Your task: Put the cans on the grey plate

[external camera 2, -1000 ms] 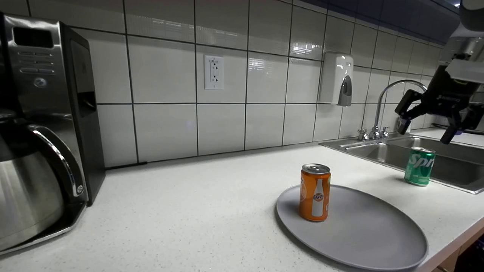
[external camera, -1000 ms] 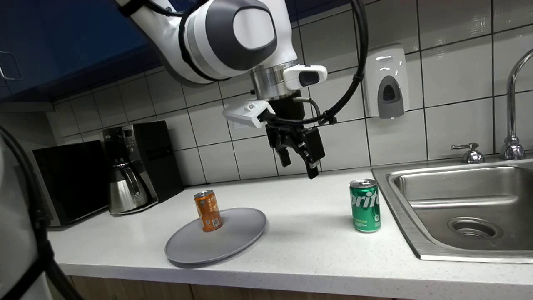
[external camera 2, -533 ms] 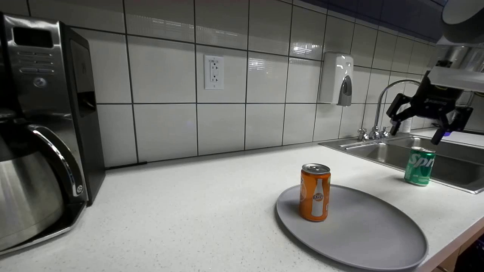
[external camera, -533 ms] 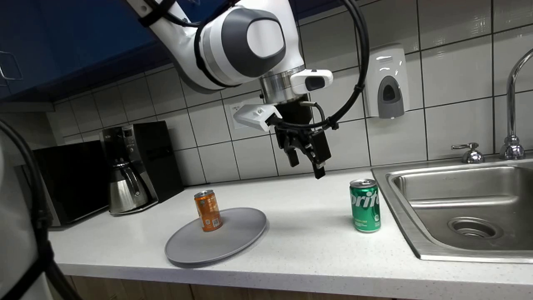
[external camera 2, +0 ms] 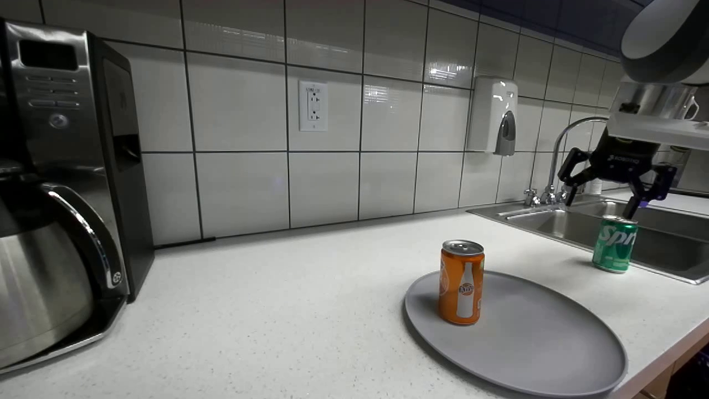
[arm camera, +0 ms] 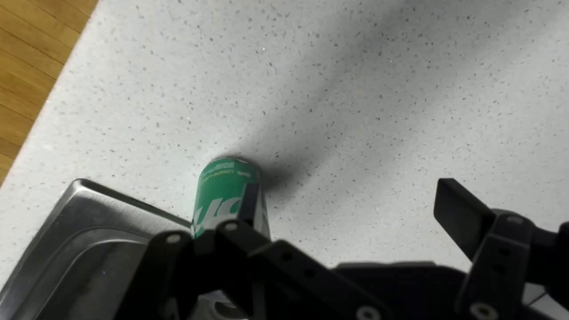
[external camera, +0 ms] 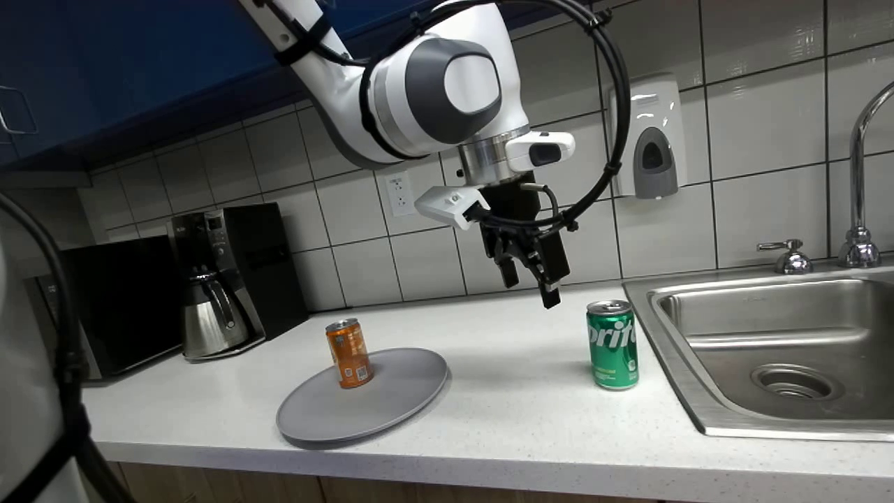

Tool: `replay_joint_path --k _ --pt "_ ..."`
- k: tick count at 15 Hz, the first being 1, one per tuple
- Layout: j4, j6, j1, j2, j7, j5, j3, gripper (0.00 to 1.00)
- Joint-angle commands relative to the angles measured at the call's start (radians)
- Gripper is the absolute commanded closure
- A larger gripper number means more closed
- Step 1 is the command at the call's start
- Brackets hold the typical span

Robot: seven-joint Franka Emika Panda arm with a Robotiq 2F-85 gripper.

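The orange can [external camera: 349,355] stands upright on the grey plate [external camera: 408,391], towards its far side in an exterior view [external camera 2: 461,282]. On the bare counter beside the sink, the green can [external camera: 612,346] is upright, clear of the plate. My gripper [external camera: 531,290] hovers above the counter between plate and green can, its jaws wide apart and nothing between them. In the wrist view one finger [arm camera: 250,202] covers part of the green can [arm camera: 220,191], which lies outside the gap; an exterior view shows finger and can apart. Plate and orange can are out of the wrist view.
The steel sink [external camera: 670,391] borders the green can, with a faucet [external camera: 859,209] behind it. A coffee maker with a steel pot [external camera: 213,318] stands at the counter's far end. A soap dispenser [external camera: 649,140] hangs on the tiled wall.
The arm has moved sideways over the counter, bringing my gripper closer to the green can and slightly lower. Its jaws have stayed apart. Both cans and the plate have not moved.
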Motion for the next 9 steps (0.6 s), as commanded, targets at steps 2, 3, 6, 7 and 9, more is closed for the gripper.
replay_joint_path --k 2,3,6,7,9 --pt "0.043 -0.003 -0.017 0.056 0.021 0.019 -0.008 0.0" --pt "0.046 -0.003 -0.017 0.061 0.021 0.023 -0.013 0.0" --pt "0.044 -0.004 -0.015 0.066 0.007 0.049 -0.028 0.0" --pt "0.044 -0.003 -0.016 0.069 0.007 0.052 -0.032 0.0" --pt "0.042 -0.004 -0.018 0.074 0.004 0.064 -0.04 0.0"
